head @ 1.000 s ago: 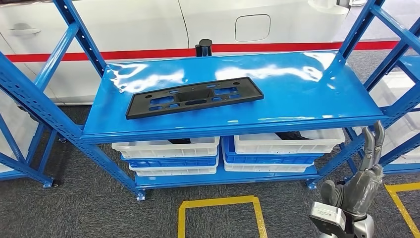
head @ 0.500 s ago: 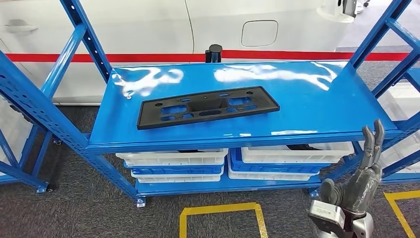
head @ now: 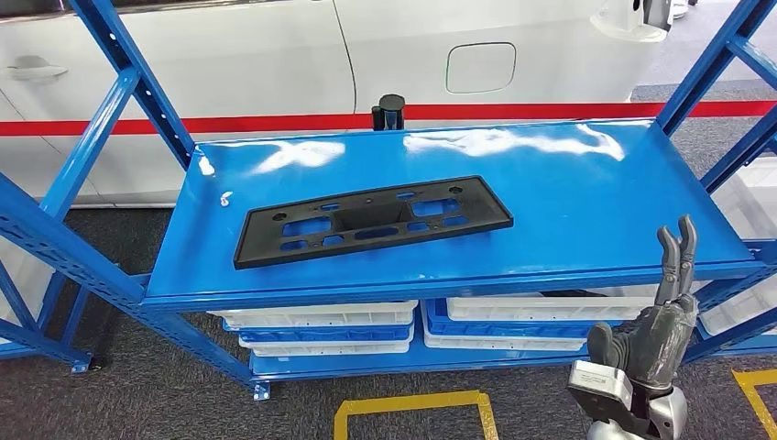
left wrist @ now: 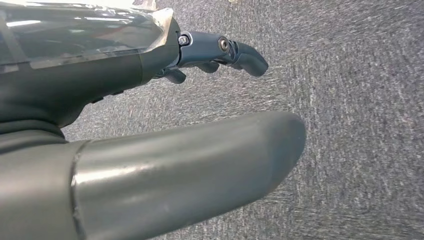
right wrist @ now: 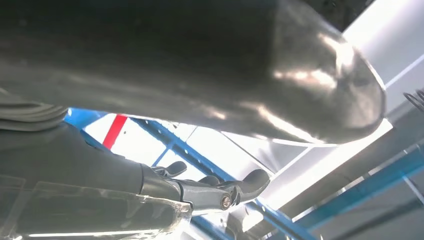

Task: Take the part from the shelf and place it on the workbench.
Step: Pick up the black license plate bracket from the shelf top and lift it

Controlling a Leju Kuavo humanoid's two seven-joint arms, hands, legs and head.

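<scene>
A flat black plastic part with several cut-outs lies on the glossy blue top shelf, left of its middle, long side across. My right hand is raised in front of the shelf's front right corner, palm below the shelf edge, fingers pointing up and apart, holding nothing. In the right wrist view that hand shows its thumb and fingers stretched out before the blue shelf frame. My left hand hangs over grey carpet, fingers extended, holding nothing.
White and blue bins are stacked on the lower shelf. Blue uprights flank the shelf on both sides. A white car body stands behind a red barrier belt. Yellow floor tape marks the carpet in front.
The whole view has shifted: the shelf now sits lower and nearer in the picture, as the camera moved. My right hand stays raised at the lower right, a little further left.
</scene>
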